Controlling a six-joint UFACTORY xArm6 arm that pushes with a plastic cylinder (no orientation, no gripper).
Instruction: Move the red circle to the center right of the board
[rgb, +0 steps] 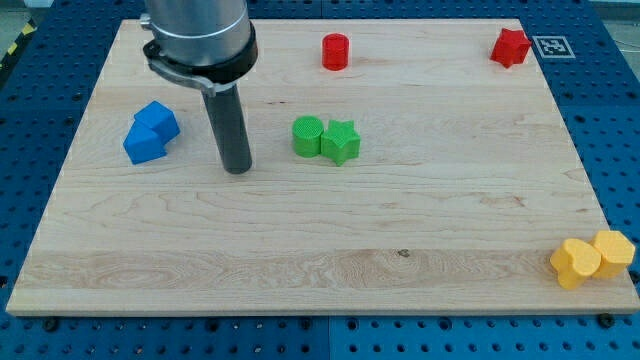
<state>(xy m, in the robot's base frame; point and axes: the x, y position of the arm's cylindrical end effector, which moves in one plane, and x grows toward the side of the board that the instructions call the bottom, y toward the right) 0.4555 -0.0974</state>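
Gripper is absent on this arm: it ends in a straight dark rod, so nothing opens, closes or holds, and my tip (237, 168) rests on the pale wooden desk (330, 240) left of centre, touching no block. That desk is the largest thing in view, a light board with fine grain running across it, lying on a blue perforated base. Next in size is the arm's grey metal collar with its black ring, at the view's top left. The blocks look like matte moulded plastic. Two blue angular blocks (150, 132) sit pressed together just left of the tip. A green ribbed cylinder (308, 136) and a green star (341, 141) touch each other to the tip's right. Two yellow blocks (592, 258), a rounded heart and a hexagon, touching, sit at the bottom right corner. A red star-like block (510, 47) lies at the top right corner. The small red circle, a short upright cylinder (335, 51), stands alone near the top edge, slightly right of centre, well apart from the tip. To do this step well, I judge the tip should travel above the green pair, settle on the cylinder's upper-left side, then push down and rightward through its middle, since a round block slips sideways off an off-centre push.
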